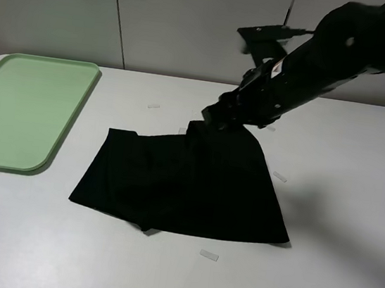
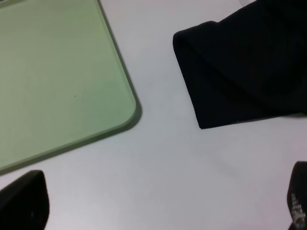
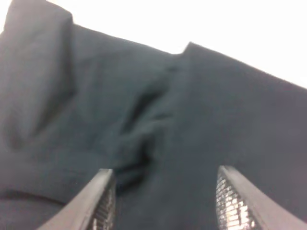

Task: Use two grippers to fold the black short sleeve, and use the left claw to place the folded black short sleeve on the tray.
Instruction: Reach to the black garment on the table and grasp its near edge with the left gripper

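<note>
Left gripper wide, right part open: right gripper (image 3: 163, 191) over black short sleeve (image 1: 187, 186), left gripper (image 2: 160, 203) over table (image 2: 201, 163).

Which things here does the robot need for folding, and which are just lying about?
Needed: crumpled black short-sleeved shirt; flat pale-green plastic tray; left gripper; right gripper.
Lying about: small pale rectangular strips on the white table.

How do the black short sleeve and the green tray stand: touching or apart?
Apart. The left wrist view shows bare table between the black short sleeve and the rim of the green tray; the exterior high view agrees.
</note>
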Robot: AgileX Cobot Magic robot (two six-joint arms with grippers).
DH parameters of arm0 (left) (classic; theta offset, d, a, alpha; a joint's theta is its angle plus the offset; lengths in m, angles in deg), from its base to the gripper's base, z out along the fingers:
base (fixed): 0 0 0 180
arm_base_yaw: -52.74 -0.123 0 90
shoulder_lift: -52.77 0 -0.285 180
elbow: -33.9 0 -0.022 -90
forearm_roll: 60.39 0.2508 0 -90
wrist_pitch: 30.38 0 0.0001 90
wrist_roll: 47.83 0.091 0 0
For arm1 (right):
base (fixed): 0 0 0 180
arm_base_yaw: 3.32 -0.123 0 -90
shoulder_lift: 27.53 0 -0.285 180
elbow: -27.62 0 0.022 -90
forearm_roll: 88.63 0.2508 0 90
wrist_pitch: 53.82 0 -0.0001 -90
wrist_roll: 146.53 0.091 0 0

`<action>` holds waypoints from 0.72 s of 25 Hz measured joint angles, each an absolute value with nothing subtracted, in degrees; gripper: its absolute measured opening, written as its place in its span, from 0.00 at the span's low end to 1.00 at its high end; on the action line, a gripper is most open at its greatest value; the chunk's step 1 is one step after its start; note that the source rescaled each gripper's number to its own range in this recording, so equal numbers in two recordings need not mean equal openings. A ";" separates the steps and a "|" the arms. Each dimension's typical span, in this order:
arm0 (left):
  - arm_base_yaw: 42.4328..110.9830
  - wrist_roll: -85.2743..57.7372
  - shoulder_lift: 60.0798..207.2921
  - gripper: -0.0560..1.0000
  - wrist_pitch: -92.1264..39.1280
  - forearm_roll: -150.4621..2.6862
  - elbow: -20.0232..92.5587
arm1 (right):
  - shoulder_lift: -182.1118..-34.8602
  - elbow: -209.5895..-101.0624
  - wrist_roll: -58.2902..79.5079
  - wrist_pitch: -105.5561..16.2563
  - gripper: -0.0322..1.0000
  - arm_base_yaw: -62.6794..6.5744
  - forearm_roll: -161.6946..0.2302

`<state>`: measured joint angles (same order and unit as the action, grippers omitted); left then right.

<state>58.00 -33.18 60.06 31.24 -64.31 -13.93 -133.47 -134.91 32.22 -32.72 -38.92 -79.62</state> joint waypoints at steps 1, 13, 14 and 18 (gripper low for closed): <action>58.00 -33.18 60.06 1.00 31.24 -64.31 -13.93 | -132.52 -134.91 32.22 -31.89 0.55 -38.10 -80.54; 58.00 -33.18 60.06 1.00 31.24 -64.31 -13.93 | -110.79 -134.91 32.17 -16.78 0.99 -30.30 -99.71; 58.00 -33.18 60.06 1.00 31.24 -64.31 -13.93 | -108.69 -134.91 32.17 -15.24 1.00 -30.30 -100.79; 58.00 -33.18 60.06 1.00 31.24 -64.26 -13.93 | -97.66 -134.91 32.00 -7.91 1.00 -30.19 -105.31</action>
<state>58.00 -33.18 60.06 31.24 -64.26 -13.93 -97.66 -134.91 32.00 -7.91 -30.19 -105.31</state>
